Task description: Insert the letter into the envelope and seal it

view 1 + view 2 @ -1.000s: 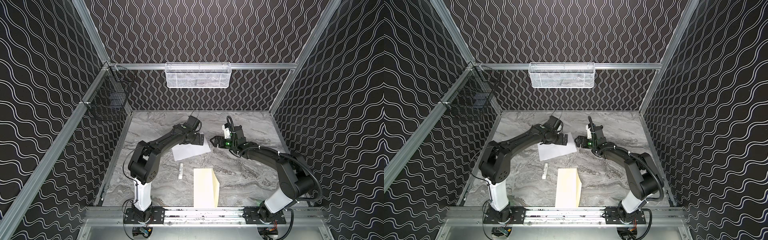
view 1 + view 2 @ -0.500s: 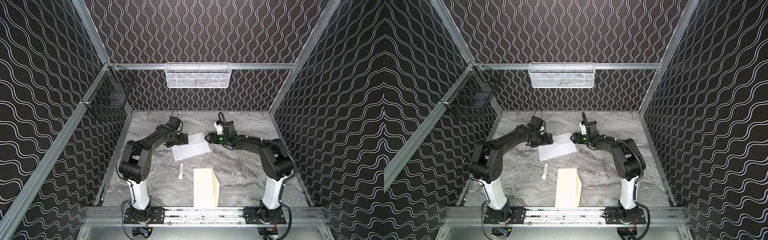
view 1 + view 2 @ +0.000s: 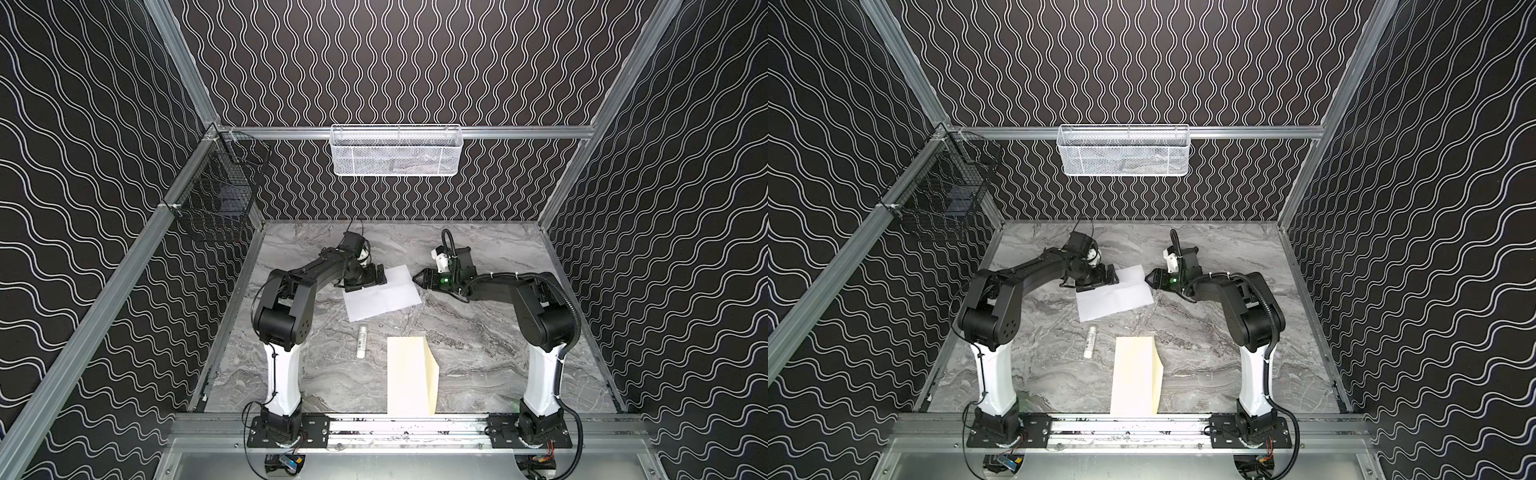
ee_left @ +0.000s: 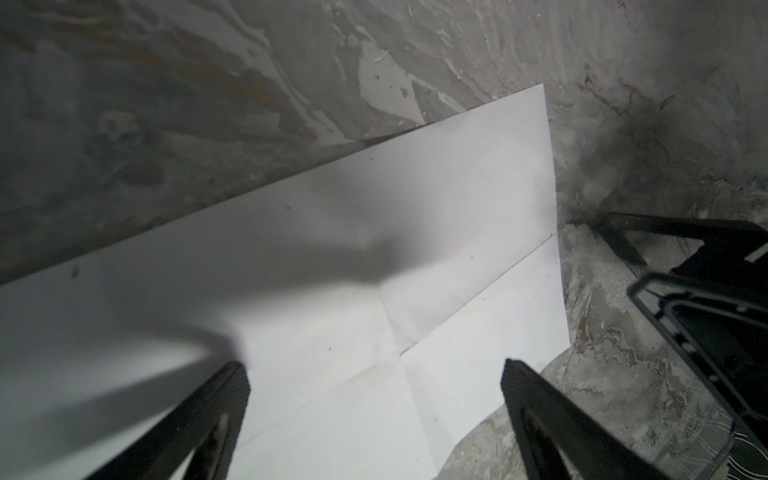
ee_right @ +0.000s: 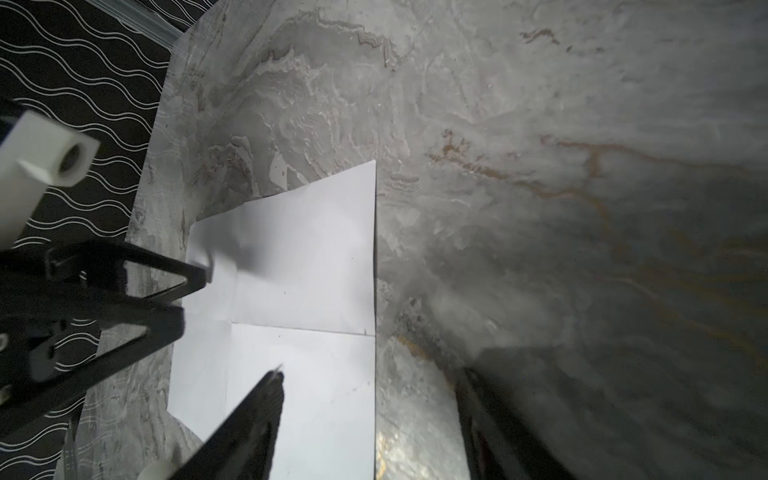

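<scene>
Flanking the creased white letter (image 3: 380,293), left pincer (image 4: 374,374) and right pincer (image 5: 372,382) both gape.

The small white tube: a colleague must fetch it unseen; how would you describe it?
On the marble table, start at the white letter in the middle. Nearer the front, left of the cream envelope, lies the small white tube: the only cylinder among flat papers.

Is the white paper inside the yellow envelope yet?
No, the white paper lies flat and unfolded on the table, well apart from the yellow envelope.
</scene>
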Controlling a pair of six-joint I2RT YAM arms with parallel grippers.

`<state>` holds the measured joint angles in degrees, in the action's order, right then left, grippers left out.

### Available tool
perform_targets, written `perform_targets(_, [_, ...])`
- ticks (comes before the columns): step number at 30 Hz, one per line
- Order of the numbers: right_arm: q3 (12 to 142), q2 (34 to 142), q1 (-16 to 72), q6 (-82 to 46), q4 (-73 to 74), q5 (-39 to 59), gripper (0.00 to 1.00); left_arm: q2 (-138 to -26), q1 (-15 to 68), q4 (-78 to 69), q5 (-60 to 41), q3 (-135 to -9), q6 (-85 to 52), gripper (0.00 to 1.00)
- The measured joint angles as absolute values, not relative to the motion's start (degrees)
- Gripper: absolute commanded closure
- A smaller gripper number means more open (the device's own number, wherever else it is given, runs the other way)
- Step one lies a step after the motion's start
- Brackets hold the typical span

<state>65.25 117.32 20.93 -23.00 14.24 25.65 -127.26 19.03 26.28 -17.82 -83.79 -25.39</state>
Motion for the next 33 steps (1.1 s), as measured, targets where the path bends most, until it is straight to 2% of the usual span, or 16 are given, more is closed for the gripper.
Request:
perform_targets(10, [64.7,118.6,21.0,-23.2,17.7,27.7,0.37,-128.7,19.0,22.5,-21.0,-84.1,-25.8,0.03])
perform_targets(25, [64.3,119.3,21.5,-23.0,19.2,28.2,0.39,-129.4,19.9,18.9,-26.1,-83.6,-26.9,0.08])
perform_targets(30, [64.4,119.6,22.2,-23.1,19.8,28.1,0.39,-129.3,20.1,18.5,-27.7,-83.0,-27.5,0.16])
perform_targets(33, [64.7,119.9,23.0,-23.1,20.1,28.1,0.39,-129.6,20.7,18.7,-28.6,-83.3,-28.3,0.26])
